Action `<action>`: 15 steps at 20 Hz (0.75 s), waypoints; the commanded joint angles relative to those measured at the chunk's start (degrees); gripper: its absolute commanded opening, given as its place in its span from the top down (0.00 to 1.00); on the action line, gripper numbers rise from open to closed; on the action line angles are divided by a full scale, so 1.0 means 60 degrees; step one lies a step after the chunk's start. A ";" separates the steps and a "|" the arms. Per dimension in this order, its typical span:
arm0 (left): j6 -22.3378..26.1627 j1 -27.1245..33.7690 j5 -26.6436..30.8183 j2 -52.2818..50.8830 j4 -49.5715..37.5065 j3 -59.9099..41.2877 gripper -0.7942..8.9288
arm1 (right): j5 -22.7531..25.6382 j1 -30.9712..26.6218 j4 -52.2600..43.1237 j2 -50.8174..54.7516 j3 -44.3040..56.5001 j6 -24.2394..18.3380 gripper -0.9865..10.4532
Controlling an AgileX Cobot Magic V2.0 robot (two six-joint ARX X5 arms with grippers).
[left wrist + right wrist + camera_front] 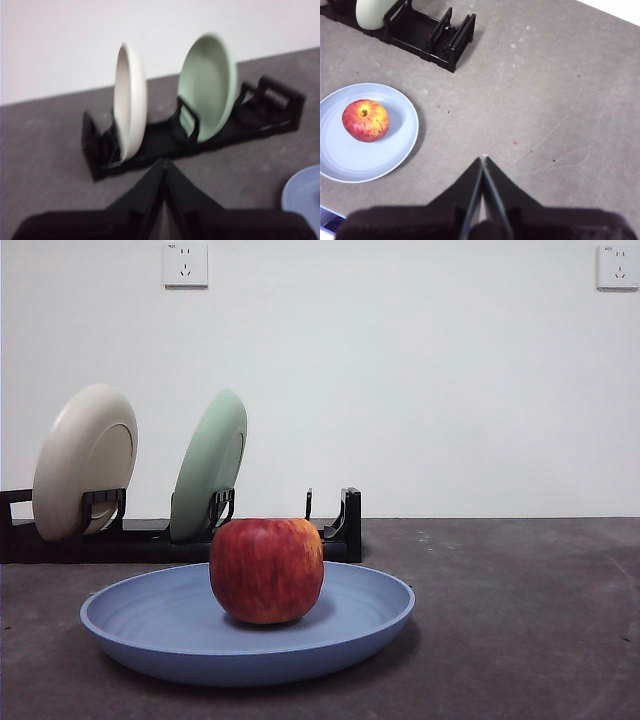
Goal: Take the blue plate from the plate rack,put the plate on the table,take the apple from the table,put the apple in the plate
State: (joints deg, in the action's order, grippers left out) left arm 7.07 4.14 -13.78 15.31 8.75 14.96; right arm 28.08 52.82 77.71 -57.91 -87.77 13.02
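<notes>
Your left gripper (pixel 165 162) has its jaws pressed together, tips meeting in a point, with nothing between them; it hangs over bare table (pixel 45 150) facing the plate rack (pixel 165 135). Your right gripper (pixel 483 160) is likewise closed tip to tip and empty, held above open table well apart from the blue plate (pixel 350 160).

The apple (pixel 266 570) sits upright in the blue plate (pixel 150 625), a little off the plate's middle, with its stem hollow facing up as the right wrist view shows (pixel 365 120). The plate lies flat on the table (pixel 520 620), rim up, just in front of the plate rack (pixel 340 530), and holds only the apple.

In the rack you have two plates standing on edge in separate slots: a cream plate (pixel 85 460) at one end and a pale green plate (pixel 208 465) in the next slot along, both leaning slightly. The slot at the rack's other end, nearest the blue plate, stands open.
</notes>
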 commanded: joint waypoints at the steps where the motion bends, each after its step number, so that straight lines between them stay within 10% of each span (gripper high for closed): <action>1: 0.0106 0.0033 0.0091 -0.0546 -0.0186 -0.0627 0.92 | 0.0004 0.0007 0.0189 -0.0004 -0.0044 -0.0022 0.91; 15: -0.1115 0.0033 0.1483 -0.2495 0.0073 -0.2422 0.92 | 0.0007 0.0004 0.0193 -0.0004 -0.0044 -0.0022 0.91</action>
State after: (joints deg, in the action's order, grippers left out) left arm 0.82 4.14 -4.99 0.38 9.39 1.02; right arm 28.08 52.82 77.73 -57.91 -87.77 13.02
